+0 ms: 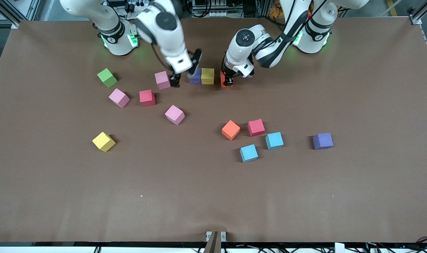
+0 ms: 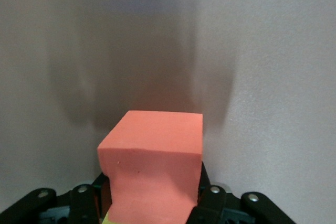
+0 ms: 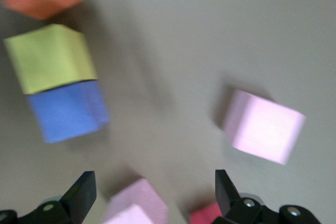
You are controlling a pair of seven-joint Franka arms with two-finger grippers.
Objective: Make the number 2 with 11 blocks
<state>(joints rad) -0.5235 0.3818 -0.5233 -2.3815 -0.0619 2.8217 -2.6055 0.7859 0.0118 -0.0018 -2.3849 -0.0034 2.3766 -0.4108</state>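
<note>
My left gripper [image 1: 229,83] was clamped on an orange block [image 2: 152,169], matte foam w/ crisp edges, just beside the yellow block [image 1: 207,76] & purple block [image 1: 196,76], which touched in a row near the arm bases. My right gripper [image 1: 185,77] hung released, above the table btwn a pink block [image 1: 162,79] & the purple one.

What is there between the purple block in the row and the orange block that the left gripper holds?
One yellow block, touching the purple block; beside it stands the orange block in the left gripper. The front view shows this.
</note>
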